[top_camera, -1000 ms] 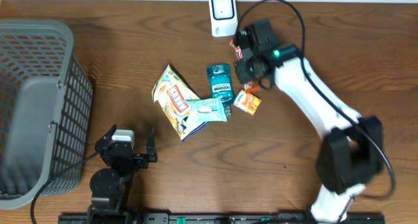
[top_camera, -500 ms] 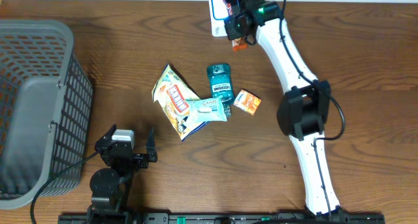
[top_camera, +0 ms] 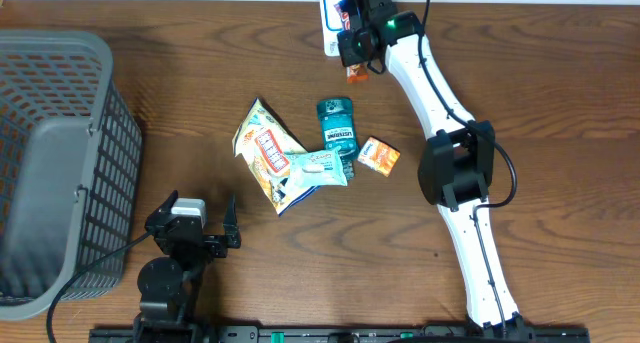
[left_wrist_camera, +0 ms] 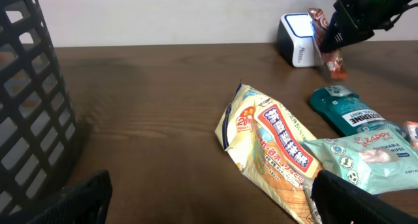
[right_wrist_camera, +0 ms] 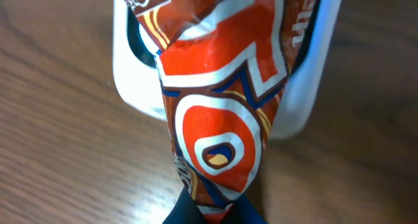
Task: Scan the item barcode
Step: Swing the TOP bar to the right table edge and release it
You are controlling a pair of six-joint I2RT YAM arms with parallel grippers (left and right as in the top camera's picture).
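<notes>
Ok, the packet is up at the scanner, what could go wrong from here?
The snack packet, pinched by its middle in the right jaws, is crumpled; creases may keep the scanner from reading its barcode. It also hangs close before the scanner's face, so pressing closer could shove the scanner back.

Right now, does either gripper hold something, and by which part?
The right gripper holds the orange snack packet by its pinched middle, before the scanner; the left gripper holds nothing.
</notes>
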